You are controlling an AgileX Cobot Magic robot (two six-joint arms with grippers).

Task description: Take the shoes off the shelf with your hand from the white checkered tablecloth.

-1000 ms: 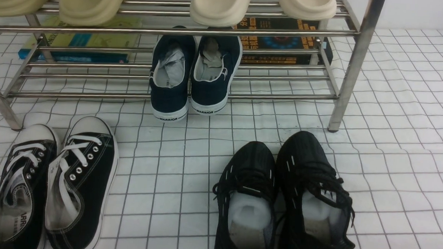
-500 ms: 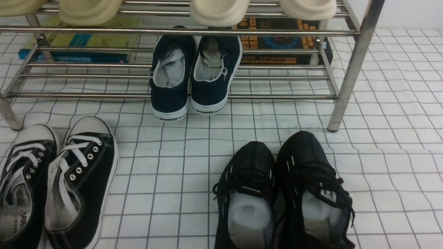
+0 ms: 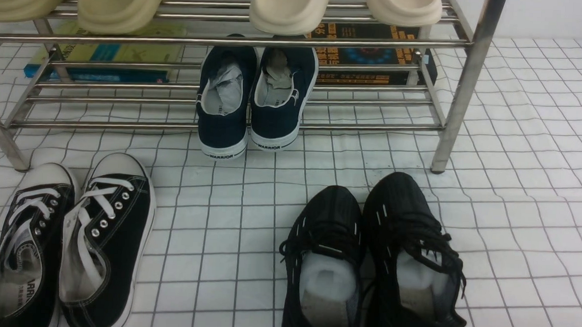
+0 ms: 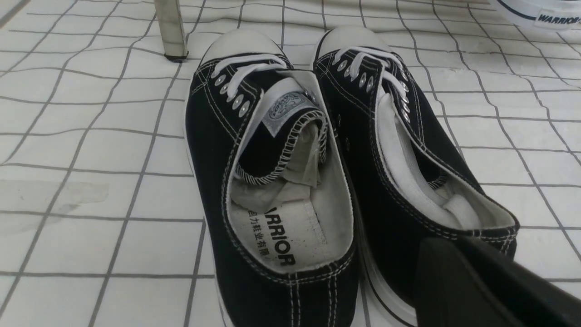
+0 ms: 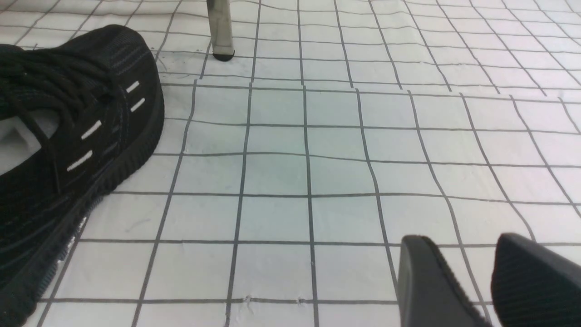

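Observation:
The shoes [image 3: 103, 234], black canvas low-tops with white laces and toe caps, stand side by side on the white checkered tablecloth [image 3: 518, 144] at the front left, in front of the shelf's [image 3: 227, 39] left leg. In the left wrist view the shoes [image 4: 272, 181] fill the middle. My left gripper [image 4: 442, 240] hovers right behind the heel of one shoe, its fingers together and empty. My right gripper [image 5: 460, 240] is over bare cloth with a small gap between its fingertips. Neither gripper shows in the front view.
Navy WARRIOR slip-ons [image 3: 254, 98] sit on the shelf's lower tier, heels outward. Beige slippers [image 3: 121, 1] lie on the upper tier. All-black mesh sneakers [image 3: 375, 255] stand at front centre-right, near my right gripper [image 5: 68, 136]. Books [image 3: 104, 57] lie behind the shelf. A shelf leg [image 5: 220, 27] stands ahead.

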